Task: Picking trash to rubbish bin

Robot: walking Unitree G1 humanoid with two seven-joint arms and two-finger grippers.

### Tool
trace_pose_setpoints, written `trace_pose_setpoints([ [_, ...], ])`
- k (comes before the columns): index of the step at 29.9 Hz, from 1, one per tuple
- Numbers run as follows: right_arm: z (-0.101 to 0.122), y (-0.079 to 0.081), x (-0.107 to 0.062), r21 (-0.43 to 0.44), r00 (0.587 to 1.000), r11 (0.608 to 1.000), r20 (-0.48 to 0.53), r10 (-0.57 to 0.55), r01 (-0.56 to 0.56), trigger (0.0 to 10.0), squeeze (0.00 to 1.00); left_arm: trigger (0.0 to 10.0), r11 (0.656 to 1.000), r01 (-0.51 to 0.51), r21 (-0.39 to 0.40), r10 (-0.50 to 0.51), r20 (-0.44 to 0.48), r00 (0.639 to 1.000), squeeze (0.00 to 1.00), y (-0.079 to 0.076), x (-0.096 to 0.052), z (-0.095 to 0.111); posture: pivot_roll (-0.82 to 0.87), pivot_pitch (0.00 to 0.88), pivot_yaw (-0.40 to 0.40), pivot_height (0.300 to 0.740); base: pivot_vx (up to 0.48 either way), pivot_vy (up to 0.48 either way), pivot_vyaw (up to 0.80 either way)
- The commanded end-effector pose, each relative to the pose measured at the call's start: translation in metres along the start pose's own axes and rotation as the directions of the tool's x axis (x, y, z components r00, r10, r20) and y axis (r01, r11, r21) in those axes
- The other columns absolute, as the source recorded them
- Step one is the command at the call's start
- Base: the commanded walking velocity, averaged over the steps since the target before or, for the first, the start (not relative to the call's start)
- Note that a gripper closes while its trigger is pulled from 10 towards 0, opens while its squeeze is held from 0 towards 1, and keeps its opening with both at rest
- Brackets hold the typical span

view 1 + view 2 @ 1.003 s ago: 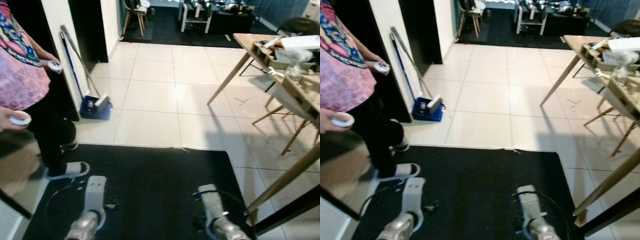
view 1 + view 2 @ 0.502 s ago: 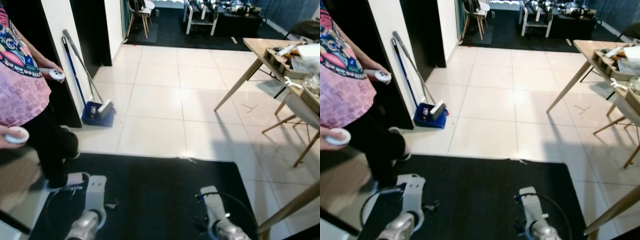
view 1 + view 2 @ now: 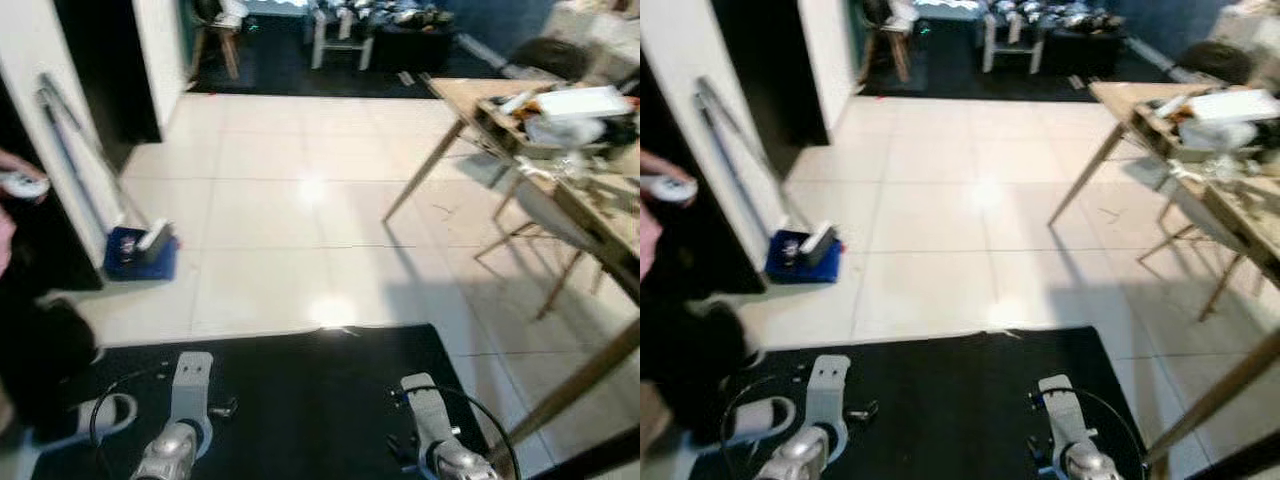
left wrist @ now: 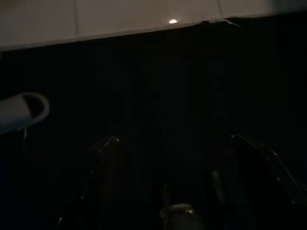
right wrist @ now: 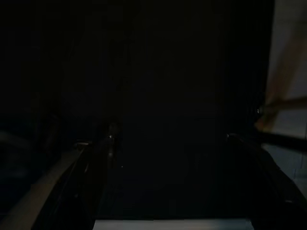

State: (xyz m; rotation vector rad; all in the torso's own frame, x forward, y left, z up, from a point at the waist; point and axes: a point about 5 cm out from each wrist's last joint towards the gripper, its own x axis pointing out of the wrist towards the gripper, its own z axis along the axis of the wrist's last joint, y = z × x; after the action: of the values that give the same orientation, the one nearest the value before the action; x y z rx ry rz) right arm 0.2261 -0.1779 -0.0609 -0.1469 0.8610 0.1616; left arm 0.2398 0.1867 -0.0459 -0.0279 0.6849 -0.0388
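Two pincers, left pincer (image 4: 172, 143) and right pincer (image 5: 170, 139), hanging low over black mat (image 3: 300, 400), fingers spread wide, holding nothing. No trash or rubbish bin identifiable yet; handling and grip point impossible to judge. Blue dustpan (image 3: 800, 255) against wall, cluttered surface (image 3: 1200, 130) to the right, person's hand (image 3: 662, 185) at left.

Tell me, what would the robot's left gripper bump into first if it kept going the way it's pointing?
Probably the black mat. The left gripper hangs pointing down at it, with nothing showing between. The view is dark, so depth is unclear.
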Motion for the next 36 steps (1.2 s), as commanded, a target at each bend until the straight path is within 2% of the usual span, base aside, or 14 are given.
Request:
trace_pose_setpoints([
  [1,-0.008,0.001,-0.001,-0.004,1.000,1.000,-0.026,0.007,-0.007,10.0,0.00,10.0,1.000,0.004,-0.007,-0.004,-0.007,1.000,0.00,-0.002,0.000,-0.002,-0.04,0.072,-0.027,0.740,0.322,0.000,-0.80],
  [20,-0.007,0.002,-0.001,0.010,1.000,1.000,-0.023,-0.003,0.003,10.0,0.00,10.0,1.000,0.008,0.002,-0.008,-0.006,1.000,0.00,-0.001,0.000,0.000,-0.05,0.074,-0.013,0.740,0.322,0.000,-0.80],
  [36,-0.018,-0.004,-0.004,0.058,0.999,0.998,-0.041,-0.029,0.032,10.0,0.00,10.0,1.000,0.024,0.010,-0.024,-0.015,1.000,0.00,-0.004,0.001,-0.001,-0.06,0.089,-0.002,0.740,0.319,0.000,-0.80],
])
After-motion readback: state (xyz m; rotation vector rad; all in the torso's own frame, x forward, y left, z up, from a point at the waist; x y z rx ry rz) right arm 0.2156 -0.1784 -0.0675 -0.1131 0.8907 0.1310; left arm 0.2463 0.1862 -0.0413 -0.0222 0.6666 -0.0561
